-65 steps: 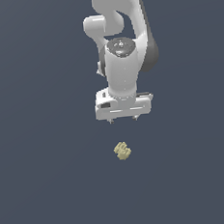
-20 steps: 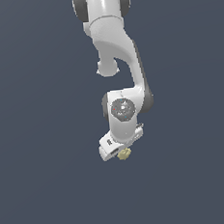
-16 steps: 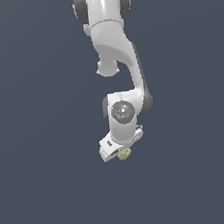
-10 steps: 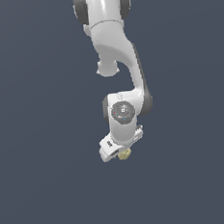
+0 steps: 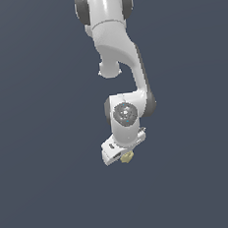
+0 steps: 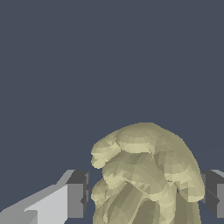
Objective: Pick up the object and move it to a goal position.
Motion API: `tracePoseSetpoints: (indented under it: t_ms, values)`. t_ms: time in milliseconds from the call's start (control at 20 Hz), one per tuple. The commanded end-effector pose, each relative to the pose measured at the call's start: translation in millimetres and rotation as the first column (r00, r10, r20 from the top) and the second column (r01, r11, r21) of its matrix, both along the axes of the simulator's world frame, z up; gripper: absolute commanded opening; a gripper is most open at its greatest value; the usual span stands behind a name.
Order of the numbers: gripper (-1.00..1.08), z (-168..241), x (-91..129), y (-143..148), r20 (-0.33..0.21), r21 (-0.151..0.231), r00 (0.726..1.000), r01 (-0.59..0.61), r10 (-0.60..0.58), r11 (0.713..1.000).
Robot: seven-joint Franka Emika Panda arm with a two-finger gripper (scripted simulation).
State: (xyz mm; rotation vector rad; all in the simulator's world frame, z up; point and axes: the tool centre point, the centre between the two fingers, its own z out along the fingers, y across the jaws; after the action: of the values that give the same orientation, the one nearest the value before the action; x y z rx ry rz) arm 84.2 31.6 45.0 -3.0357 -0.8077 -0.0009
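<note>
While the claw (image 5: 124, 154) hangs tilted low in the middle of the exterior frame, the object (image 5: 127, 156) sits at its tips.

Because the lump is knobbly and the fingers (image 6: 78, 194) flank it with a slight gap showing on one side in the wrist view, a lift risks it rolling or slipping out. Only partly open, the claw brackets the object; whether both pads actually press it cannot be told. No goal marker shows.

Plain dark slate-blue backdrop (image 5: 32, 119), uniform, flat even light.
</note>
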Motion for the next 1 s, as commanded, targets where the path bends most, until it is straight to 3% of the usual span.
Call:
tracePoseSetpoints:
  t_ms: [0,300,550,750,950]
  values:
    - [-1.0,5,3,3,0.005,0.001,1.0,-0.011,0.011,1.0]
    - [-1.0,41,17,20,0.037,0.01,0.995,-0.09,0.089,0.996]
    - [-1.0,94,35,46,0.085,0.019,0.976,-0.204,0.202,0.979]
    - [-1.0,151,47,76,0.136,0.022,0.938,-0.323,0.317,0.946]
    - [-1.0,217,52,109,0.193,0.019,0.877,-0.451,0.44,0.892]
